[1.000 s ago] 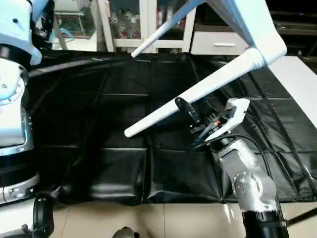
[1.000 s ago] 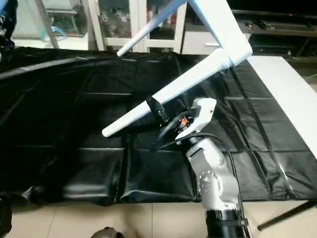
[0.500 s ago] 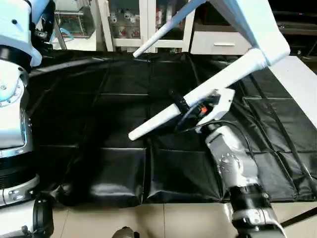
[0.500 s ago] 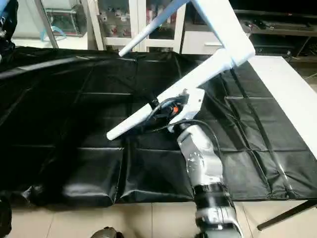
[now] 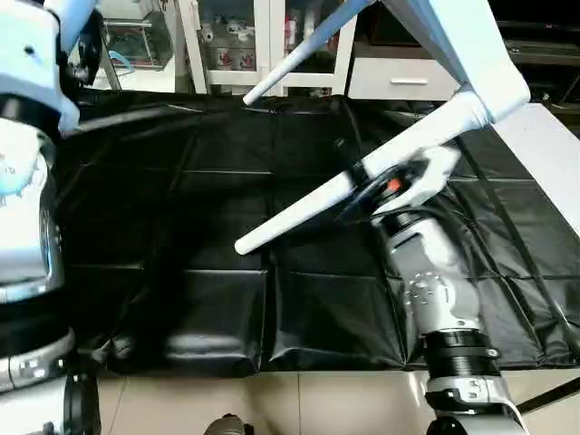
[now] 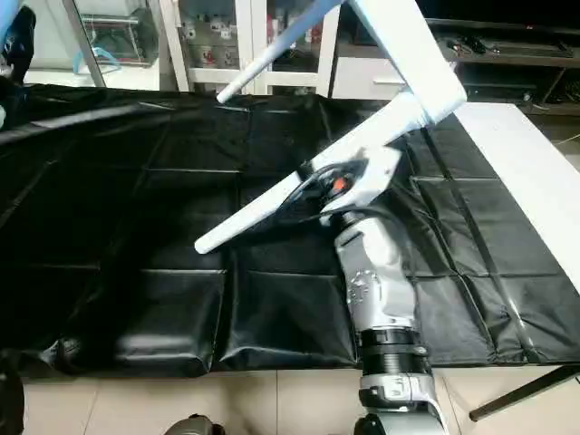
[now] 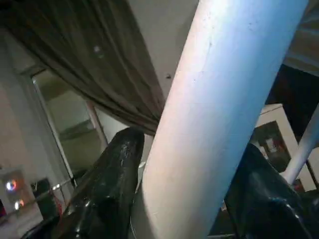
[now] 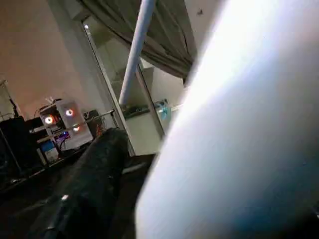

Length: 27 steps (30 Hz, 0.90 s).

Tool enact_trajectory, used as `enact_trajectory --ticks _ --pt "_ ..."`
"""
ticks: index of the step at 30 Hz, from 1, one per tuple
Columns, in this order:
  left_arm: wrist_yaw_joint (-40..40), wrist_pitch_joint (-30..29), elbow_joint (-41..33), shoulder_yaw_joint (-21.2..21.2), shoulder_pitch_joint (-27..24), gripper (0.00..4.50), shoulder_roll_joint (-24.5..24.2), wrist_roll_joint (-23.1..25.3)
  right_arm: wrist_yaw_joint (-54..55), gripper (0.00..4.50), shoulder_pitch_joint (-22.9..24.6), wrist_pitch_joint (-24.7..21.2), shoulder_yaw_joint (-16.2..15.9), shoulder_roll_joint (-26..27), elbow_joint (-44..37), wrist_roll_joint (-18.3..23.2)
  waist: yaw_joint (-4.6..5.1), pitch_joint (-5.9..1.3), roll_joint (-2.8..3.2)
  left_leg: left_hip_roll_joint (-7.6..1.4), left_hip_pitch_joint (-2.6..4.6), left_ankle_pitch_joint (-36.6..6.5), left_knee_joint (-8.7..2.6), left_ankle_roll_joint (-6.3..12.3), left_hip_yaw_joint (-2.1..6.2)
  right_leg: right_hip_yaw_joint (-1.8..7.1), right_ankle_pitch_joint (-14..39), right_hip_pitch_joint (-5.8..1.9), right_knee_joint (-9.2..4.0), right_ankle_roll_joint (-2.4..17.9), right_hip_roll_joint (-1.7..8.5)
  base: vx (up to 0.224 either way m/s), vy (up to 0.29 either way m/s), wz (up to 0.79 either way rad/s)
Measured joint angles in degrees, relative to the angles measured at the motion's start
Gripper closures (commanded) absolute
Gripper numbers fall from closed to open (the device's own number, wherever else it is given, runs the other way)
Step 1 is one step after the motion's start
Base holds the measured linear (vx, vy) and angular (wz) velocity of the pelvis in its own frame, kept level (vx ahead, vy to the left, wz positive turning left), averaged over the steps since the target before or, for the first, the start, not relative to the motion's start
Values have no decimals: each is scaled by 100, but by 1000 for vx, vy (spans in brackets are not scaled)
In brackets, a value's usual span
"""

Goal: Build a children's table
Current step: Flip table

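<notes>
The children's table hangs tilted in the air, its white tabletop [image 5: 458,41] at the upper right. One white leg [image 5: 299,210] slopes down and left from a corner socket [image 5: 476,104] to a tip above the black cover. A second leg [image 5: 299,59] points toward the back. My right gripper [image 5: 360,184] reaches up to the sloping leg, one black finger on each side of its middle; a narrow gap shows beside the finger [image 8: 89,184], so it stands open. In the left wrist view my left gripper [image 7: 192,147] is shut on a white leg [image 7: 214,109].
The large work table under a creased black cover [image 5: 181,181] spans the view; its front edge drops to tiled floor [image 5: 299,403]. A white slab [image 5: 544,145] borders it on the right. White glass-door cabinets [image 5: 236,36] stand behind.
My right gripper has risen from beneath the sloping leg and turned, so its fingers now straddle the leg. The table and left arm have barely moved.
</notes>
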State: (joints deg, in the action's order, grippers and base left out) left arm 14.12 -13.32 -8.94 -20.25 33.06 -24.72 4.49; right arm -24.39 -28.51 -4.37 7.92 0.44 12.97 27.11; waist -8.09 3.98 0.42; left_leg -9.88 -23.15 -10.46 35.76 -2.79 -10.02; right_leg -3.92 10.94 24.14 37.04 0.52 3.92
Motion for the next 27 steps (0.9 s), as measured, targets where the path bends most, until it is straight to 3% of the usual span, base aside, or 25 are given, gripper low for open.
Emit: enact_trajectory --ticks 10,17,20,27 --pt "-247 1 -25 -251 -253 237 176 -84 -57 229 153 10 -174 -74 -438 -70 -9 -9 -138 2 5 0 0 -1 1 1 -2 -10 -3 -2 1 0 0 0" --pt "-387 -20 -17 -499 -423 241 393 -285 39 241 149 27 -281 -232 -882 -258 -2 -3 -168 1 5 0 0 -1 1 1 -3 -9 -4 -3 1 0 0 0" --pt "-431 100 16 -597 -732 244 548 -491 56 244 140 30 -361 -378 -1111 -425 12 -1 -176 1 4 -1 0 0 0 2 -2 -8 -5 -3 0 0 0 0" --pt "-314 620 237 -710 -1723 262 937 -763 89 246 138 62 -720 -696 -1579 -961 35 6 -269 -8 6 -1 0 0 1 4 -4 -11 -14 -5 -12 0 0 0"
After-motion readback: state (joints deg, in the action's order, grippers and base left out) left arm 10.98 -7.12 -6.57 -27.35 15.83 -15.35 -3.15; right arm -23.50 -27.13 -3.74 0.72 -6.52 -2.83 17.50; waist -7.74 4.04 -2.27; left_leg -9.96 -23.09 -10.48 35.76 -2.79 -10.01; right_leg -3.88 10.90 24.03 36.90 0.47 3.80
